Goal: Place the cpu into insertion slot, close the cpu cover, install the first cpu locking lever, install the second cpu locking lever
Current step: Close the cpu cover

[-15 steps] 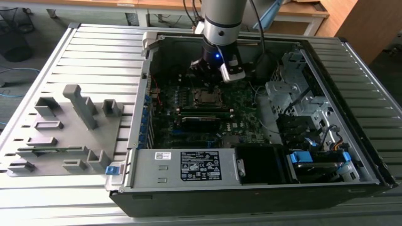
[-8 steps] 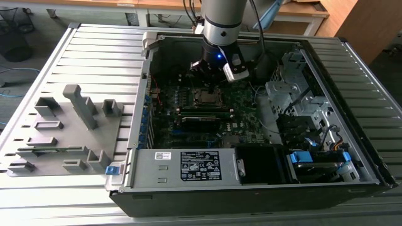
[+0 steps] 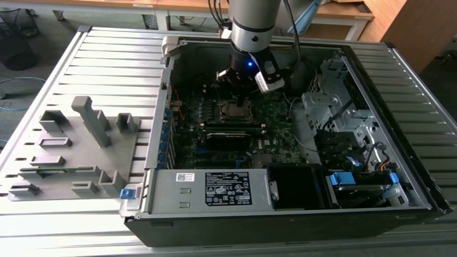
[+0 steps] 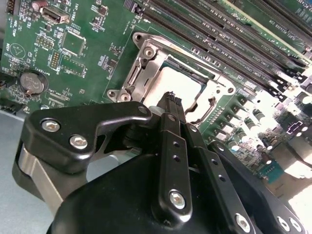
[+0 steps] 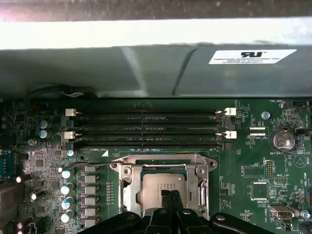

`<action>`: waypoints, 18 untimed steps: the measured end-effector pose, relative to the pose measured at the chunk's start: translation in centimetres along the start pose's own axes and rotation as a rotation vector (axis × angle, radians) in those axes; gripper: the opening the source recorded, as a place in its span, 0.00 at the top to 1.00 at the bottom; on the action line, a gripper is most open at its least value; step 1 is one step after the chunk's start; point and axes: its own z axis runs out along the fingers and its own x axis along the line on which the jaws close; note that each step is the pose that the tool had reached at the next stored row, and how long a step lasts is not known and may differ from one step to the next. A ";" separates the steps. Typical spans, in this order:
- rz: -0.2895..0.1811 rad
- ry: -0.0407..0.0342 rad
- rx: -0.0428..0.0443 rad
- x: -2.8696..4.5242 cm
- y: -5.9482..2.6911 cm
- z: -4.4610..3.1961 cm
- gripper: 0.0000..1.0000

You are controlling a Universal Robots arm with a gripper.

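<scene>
The cpu (image 5: 157,186) is a pale metal square lying flat in the insertion slot (image 5: 127,170) on the green motherboard (image 5: 248,170). The silver cpu cover (image 5: 129,194) lies down around it, and the chip (image 4: 181,82) shows through the window of the cover (image 4: 146,63) in both wrist views. My gripper (image 4: 170,99) hangs directly over the chip, its black fingers pressed together with nothing between them. In the first wrist view the gripper (image 5: 169,194) overlaps the chip's near edge. In the exterior view the gripper (image 3: 239,91) is inside the open case, above the socket (image 3: 234,110).
Long black memory slots (image 5: 146,127) run beside the socket, with a coin battery (image 5: 283,140) and a row of capacitors (image 5: 66,187) nearby. The case walls, a power supply (image 3: 214,188) and drive bays (image 3: 357,155) surround the board. A grey fixture tray (image 3: 71,144) sits at the exterior view's left.
</scene>
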 end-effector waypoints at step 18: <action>0.000 -0.0012 0.0006 2.26 -0.10 0.32 0.89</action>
